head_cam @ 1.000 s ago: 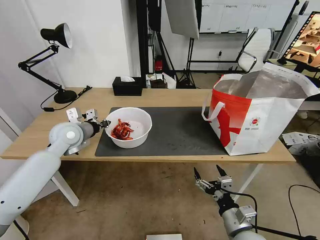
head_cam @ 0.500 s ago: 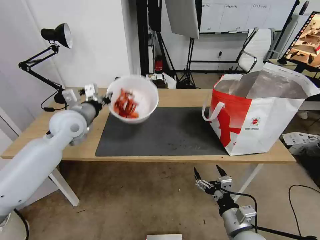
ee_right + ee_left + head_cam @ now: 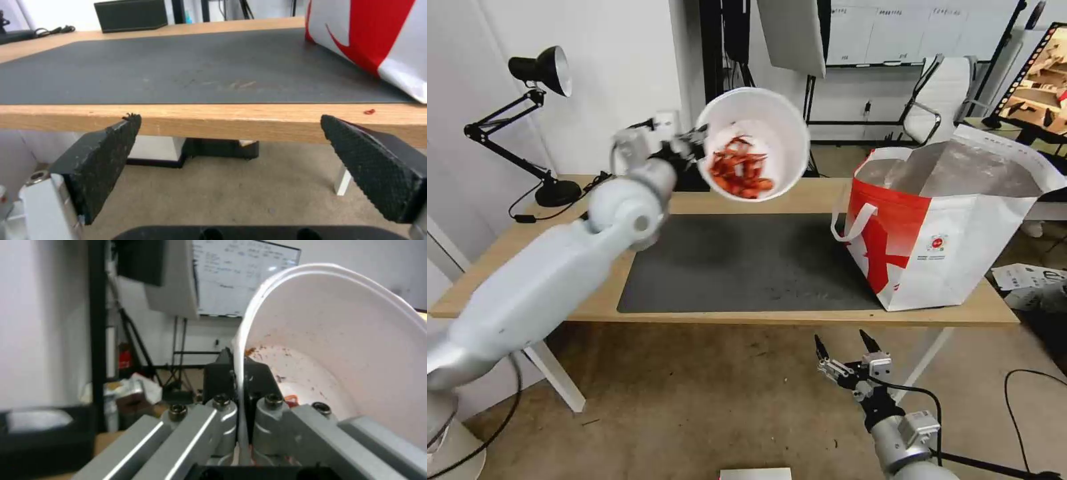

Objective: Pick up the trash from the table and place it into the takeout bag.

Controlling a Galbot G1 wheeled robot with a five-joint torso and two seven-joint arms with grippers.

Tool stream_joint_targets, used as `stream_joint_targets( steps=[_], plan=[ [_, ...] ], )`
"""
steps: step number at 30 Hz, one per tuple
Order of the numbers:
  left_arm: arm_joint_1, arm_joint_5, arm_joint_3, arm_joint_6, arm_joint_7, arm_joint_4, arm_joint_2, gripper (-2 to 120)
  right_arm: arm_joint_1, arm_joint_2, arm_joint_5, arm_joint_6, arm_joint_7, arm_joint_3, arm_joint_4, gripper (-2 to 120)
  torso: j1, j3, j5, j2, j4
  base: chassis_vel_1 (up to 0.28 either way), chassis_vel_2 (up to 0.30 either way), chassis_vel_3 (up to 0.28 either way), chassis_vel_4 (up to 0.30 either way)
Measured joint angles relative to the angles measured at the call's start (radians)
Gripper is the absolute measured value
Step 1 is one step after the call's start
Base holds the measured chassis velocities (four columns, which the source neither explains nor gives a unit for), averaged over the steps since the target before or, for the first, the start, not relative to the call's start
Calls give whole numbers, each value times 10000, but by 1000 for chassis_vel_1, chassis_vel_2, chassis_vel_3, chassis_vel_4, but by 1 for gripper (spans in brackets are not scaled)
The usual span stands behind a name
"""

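My left gripper (image 3: 697, 141) is shut on the rim of the white round bowl (image 3: 754, 143) with red shells, holding it tilted high above the back of the table (image 3: 514, 253). In the left wrist view the fingers (image 3: 220, 380) pinch the bowl's thin wall (image 3: 338, 340). The takeout bag (image 3: 954, 220), white and red with foil lining, stands open at the table's right end, to the right of the bowl. My right gripper (image 3: 846, 347) hangs open below the table's front edge; its pads (image 3: 106, 160) are wide apart.
A dark grey mat (image 3: 747, 260) covers the table's middle. A black desk lamp (image 3: 534, 120) stands at the back left. A black tissue box (image 3: 130, 15) sits at the back edge. An office chair (image 3: 940, 97) and stands are behind.
The left arm has lifted the bowl off the mat, up and to the right toward the bag, tilting it more. The right arm has not moved.
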Motion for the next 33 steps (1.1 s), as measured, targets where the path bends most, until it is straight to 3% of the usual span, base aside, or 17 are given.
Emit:
stream_joint_targets(
  steps=[2, 6, 7, 10, 12, 15, 22, 26, 29, 33],
  plan=[
    [-335, -58, 239, 35, -27, 214, -261, 0, 0, 0, 0, 1, 5, 1, 0, 100, -1, -1, 6, 0, 0, 0, 0, 0, 0],
    [-1928, -626, 1032, 230, -296, 1788, -2373, 0, -1, 0, 0, 0, 4, 1, -1, 100, 0, 0, 6, 0, -3, 0, 0, 0, 0],
    [-1928, -626, 1032, 230, -296, 1788, -2373, 0, -1, 0, 0, 0, 4, 1, -1, 100, 0, 0, 6, 0, -3, 0, 0, 0, 0],
    [-2488, -716, 1214, 418, -292, 2952, -3747, 0, 0, 0, 0, 1, 3, 0, 0, 100, 0, -1, 4, 0, -4, 0, 0, 0, 0],
    [-2593, -717, 1237, 541, -236, 3318, -4107, 0, -1, 0, 0, 0, 4, 1, -1, 100, -1, 0, 3, 0, -3, 0, 0, 0, 0],
    [-2787, -488, 1326, 710, -92, 4603, -5456, 0, 0, 0, 0, 0, 3, 1, 0, 100, 0, 0, 3, 0, -3, 0, 0, 0, 0],
    [-2634, 193, 1559, 714, 80, 5213, -6277, 0, -1, 0, 0, 0, 4, 1, -1, 100, -1, 0, 0, 0, 0, 0, 0, 0, 0],
    [-2528, 453, 1662, 615, 82, 5160, -6294, 0, 0, 0, 0, 0, 4, 1, 0, 100, -1, 0, -1, -1, 4, 0, 0, 0, 0],
    [-2431, 1144, 2031, -80, 88, 5118, -6268, 0, 0, 0, 0, 0, 5, 1, -1, 100, -1, -1, -1, 0, -1, 0, 0, 0, 0],
    [-2311, 1672, 2439, -424, 250, 4930, -6094, 0, -1, 0, 0, 1, 5, 1, -1, 100, -1, 0, -2, 0, 2, 0, 0, 0, 0]
  ],
)
